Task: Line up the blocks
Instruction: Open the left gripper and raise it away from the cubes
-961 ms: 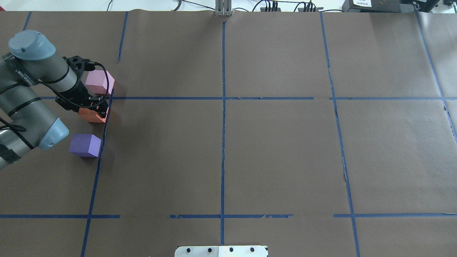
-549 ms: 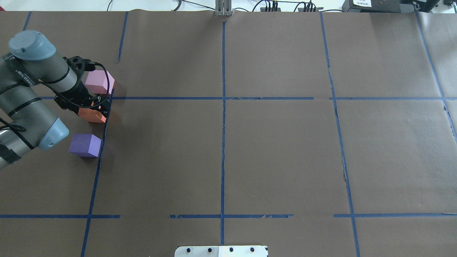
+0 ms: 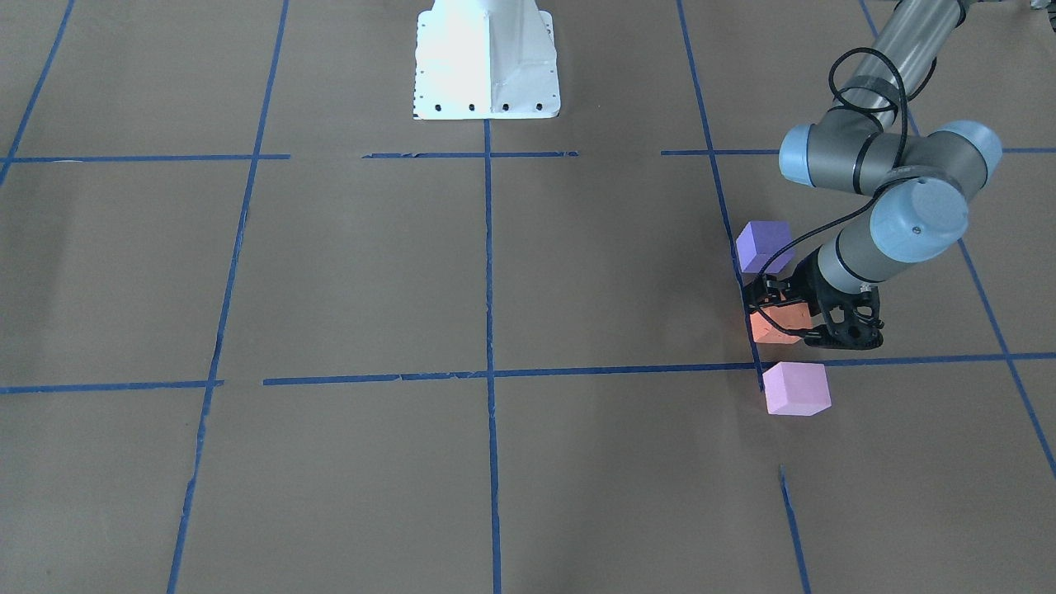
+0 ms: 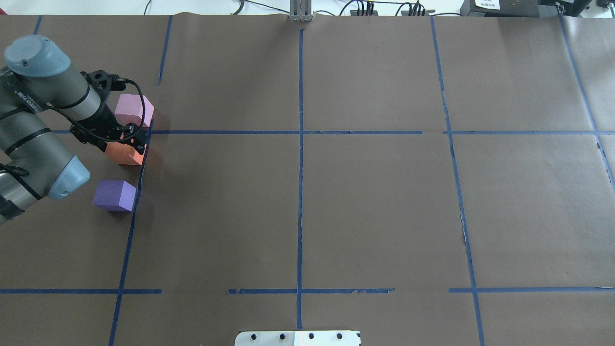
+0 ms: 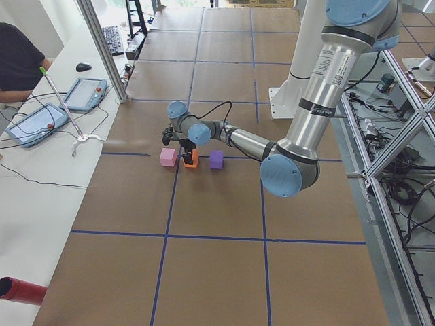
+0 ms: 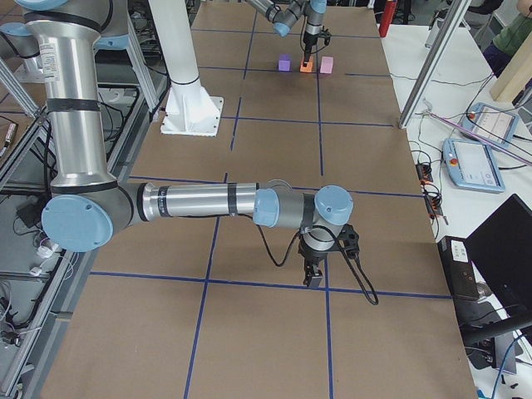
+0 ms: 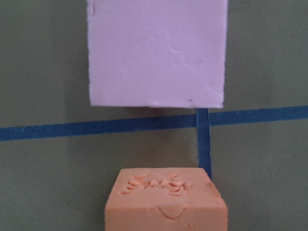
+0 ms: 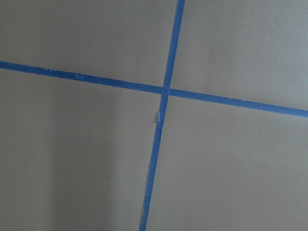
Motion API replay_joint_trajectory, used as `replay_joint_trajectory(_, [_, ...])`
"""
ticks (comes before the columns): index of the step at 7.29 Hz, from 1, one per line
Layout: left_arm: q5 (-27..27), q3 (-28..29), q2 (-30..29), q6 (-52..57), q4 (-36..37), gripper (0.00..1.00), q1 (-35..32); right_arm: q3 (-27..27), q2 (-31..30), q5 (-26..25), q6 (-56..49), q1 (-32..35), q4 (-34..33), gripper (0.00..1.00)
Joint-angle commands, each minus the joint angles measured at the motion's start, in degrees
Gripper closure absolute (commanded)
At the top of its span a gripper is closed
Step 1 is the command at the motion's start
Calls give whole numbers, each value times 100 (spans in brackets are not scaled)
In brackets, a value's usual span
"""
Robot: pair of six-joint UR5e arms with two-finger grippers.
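Three cubes stand in a row along a blue tape line at the table's left side: pale pink block (image 4: 132, 109), orange block (image 4: 124, 154), violet block (image 4: 114, 195). They also show in the front view as the pink block (image 3: 794, 388), the orange block (image 3: 774, 327) and the violet block (image 3: 763, 244). My left gripper (image 4: 128, 141) is open, its jaws astride the top of the orange block, which rests on the table. The left wrist view shows the orange block (image 7: 166, 204) below and the pink block (image 7: 156, 53) beyond it. My right gripper (image 6: 314, 278) hangs high over bare paper, and I cannot tell whether it is open or shut.
Brown paper with a grid of blue tape (image 4: 300, 144) covers the table. The white robot base (image 3: 487, 58) stands at the middle of the near edge. Cables and boxes (image 4: 523, 7) line the far edge. An operator (image 5: 17, 61) sits at a side bench.
My left gripper has shifted slightly back and up from the orange block, showing more of it. All three blocks stay where they were.
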Motion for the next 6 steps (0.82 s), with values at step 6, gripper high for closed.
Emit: replay_joint_trajectory(6, [21, -940, 80, 251, 802, 0, -623, 0, -2, 0, 0, 0, 0, 0])
